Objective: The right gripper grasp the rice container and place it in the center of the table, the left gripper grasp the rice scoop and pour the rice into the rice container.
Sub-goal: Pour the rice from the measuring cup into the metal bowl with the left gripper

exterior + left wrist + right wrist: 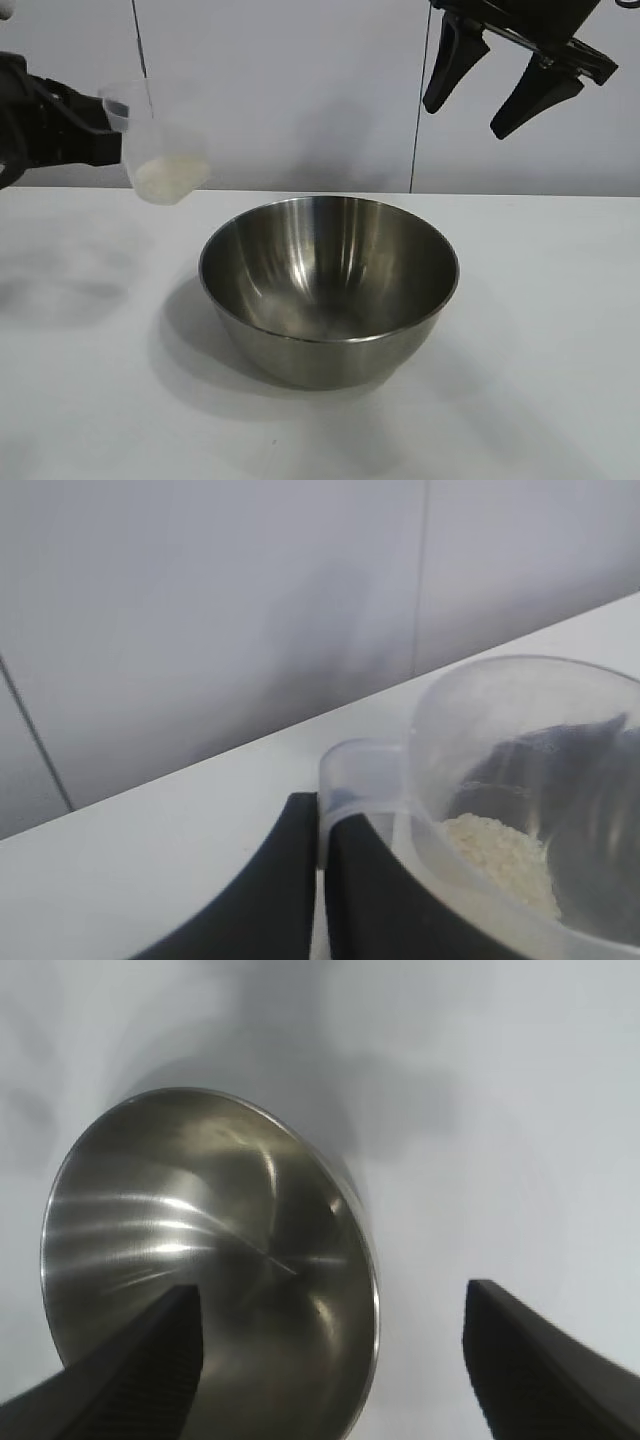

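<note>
**Scoop held aloft beside the empty steel bowl**

Nearest, the white bench (560, 330) carries only the rice container (328, 290), a wide stainless-steel bowl standing upright at about the middle of the surface. Its outside is satin, its inside shiny, and no grains show in it. Nothing lies between the bowl and either arm, and a plain pale wall closes the scene behind.

Farther back, at the exterior view's left, the left tool (108, 128) is clamped shut on the short tab handle of the rice scoop (160, 150). The scoop hangs in the air, clear of the bench, beside and above the bowl's left rim, not over the bowl's mouth. It is a small translucent plastic cup, roughly upright, with the rice (172, 176) as a low heap of cream-white grains in its bottom. The left wrist view shows the two black fingers (290, 880) pressed together at the handle.

At upper right, the right tool (495, 85) hangs above the bowl's far right side, its long tapered fingers spread wide, gripping nothing and touching nothing.
</note>
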